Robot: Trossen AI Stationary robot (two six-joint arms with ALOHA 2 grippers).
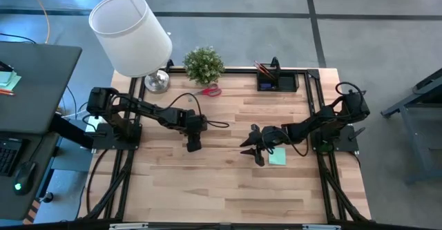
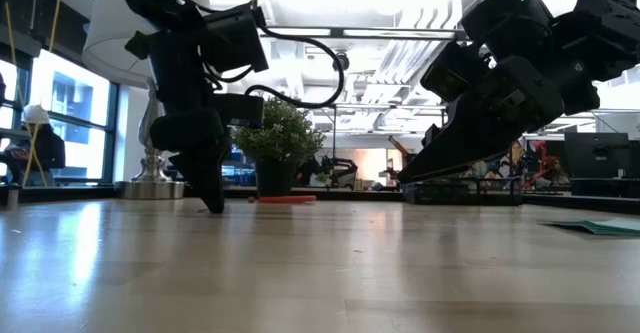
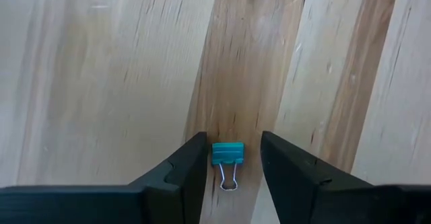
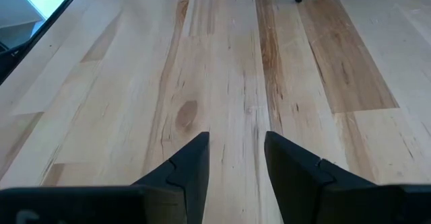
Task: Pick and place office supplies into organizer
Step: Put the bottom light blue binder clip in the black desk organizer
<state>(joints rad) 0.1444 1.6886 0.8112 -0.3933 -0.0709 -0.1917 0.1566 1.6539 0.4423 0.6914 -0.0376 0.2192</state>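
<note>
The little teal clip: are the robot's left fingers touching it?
Apart. In the left wrist view the teal binder clip sits on the wood between the left gripper fingers, with a thin strip of table showing on each side of it.

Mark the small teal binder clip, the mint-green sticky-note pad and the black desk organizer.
Small teal binder clip (image 3: 227, 154): left wrist view, on its teal body.
Mint-green sticky-note pad (image 1: 277, 158): high view, on its visible top sheet.
Black desk organizer (image 1: 286, 83): high view, on its right compartment.
</note>
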